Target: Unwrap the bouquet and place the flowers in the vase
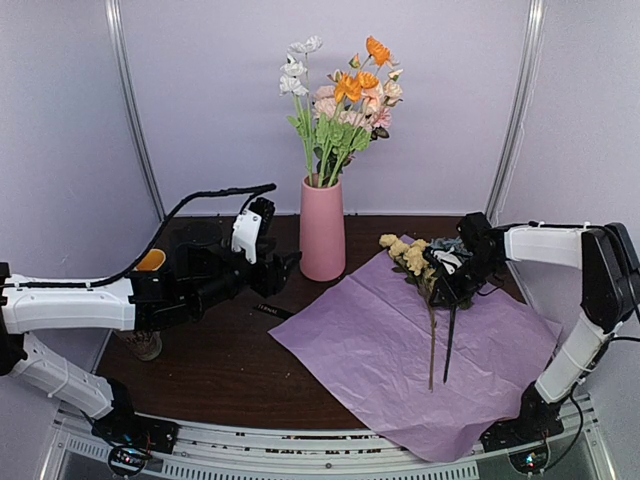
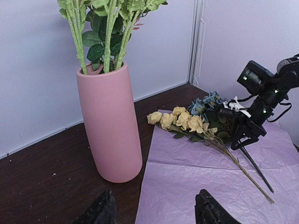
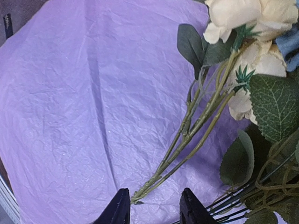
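Pale yellow artificial flowers (image 3: 233, 14) lie on lilac tissue paper (image 3: 70, 93) near the tall pink vase (image 1: 322, 230). Right jaws, half open, are over their upper stems, unclamped; left jaws gape empty. Pinch stems squarely before lifting.

This is a robot test booth in a laboratory, not a home. Plain pale wall panels (image 1: 220, 100) close it at the far side and on both sides, joined by metal posts (image 1: 130, 110) in the far corners. A dark brown table (image 1: 230, 370) fills the floor of the booth. Along its near edge runs a metal rail (image 1: 300, 455), where the left arm (image 1: 70, 305) and the right arm (image 1: 560, 245) are bolted, with a black cable (image 1: 200, 200) hanging loose.
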Controlling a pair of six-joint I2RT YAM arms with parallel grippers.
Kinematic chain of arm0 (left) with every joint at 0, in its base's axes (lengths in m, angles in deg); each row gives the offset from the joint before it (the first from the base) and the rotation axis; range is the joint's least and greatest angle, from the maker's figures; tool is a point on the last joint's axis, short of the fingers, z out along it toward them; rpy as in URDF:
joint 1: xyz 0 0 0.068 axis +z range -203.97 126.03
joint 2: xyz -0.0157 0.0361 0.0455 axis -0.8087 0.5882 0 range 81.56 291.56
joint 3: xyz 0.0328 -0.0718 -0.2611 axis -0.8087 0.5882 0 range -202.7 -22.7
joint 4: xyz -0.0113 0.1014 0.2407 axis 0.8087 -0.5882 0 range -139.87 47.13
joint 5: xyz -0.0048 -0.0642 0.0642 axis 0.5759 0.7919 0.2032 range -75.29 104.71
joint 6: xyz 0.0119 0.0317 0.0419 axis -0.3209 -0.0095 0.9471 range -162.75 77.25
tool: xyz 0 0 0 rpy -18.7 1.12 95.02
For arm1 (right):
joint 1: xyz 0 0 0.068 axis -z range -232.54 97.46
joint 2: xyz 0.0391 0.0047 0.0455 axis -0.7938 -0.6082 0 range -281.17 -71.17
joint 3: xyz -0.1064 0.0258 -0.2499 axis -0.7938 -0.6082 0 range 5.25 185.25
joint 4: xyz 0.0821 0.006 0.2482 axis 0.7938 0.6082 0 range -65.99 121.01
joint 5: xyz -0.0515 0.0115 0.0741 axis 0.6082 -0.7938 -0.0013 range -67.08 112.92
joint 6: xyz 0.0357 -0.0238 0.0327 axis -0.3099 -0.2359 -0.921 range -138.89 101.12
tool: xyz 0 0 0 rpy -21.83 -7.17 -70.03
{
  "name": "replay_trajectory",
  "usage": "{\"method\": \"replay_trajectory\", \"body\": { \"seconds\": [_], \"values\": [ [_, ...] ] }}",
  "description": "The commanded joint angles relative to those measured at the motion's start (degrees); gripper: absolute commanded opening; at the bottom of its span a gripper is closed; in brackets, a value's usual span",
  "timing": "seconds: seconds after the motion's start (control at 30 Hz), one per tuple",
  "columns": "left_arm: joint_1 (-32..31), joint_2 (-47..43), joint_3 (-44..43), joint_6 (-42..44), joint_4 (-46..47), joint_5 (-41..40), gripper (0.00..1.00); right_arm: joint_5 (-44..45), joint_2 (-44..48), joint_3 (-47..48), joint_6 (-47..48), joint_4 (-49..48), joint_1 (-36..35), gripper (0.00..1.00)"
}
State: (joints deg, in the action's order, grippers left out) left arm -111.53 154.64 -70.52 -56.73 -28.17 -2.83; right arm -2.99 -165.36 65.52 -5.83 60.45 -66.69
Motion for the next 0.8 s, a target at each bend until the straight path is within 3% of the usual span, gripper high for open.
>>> {"method": "replay_trajectory", "body": {
  "seconds": [0.0,0.37,0.77],
  "values": [
    [-1.50,1.04,-1.14,-2.07,2.09,-1.54,0.59,6.09,-1.90,1.08,-1.66,0.82,-1.01,0.36],
    [-1.68,4.70,-3.54,-4.18,4.18,0.46,0.59,8.66,-6.42,4.41,-3.30,0.80,-2.66,0.33],
    [-1.76,2.87,-3.77,-3.89,1.76,-0.30,0.59,4.28,-15.14,16.60,-2.94,11.93,-2.72,0.22]
  ]
}}
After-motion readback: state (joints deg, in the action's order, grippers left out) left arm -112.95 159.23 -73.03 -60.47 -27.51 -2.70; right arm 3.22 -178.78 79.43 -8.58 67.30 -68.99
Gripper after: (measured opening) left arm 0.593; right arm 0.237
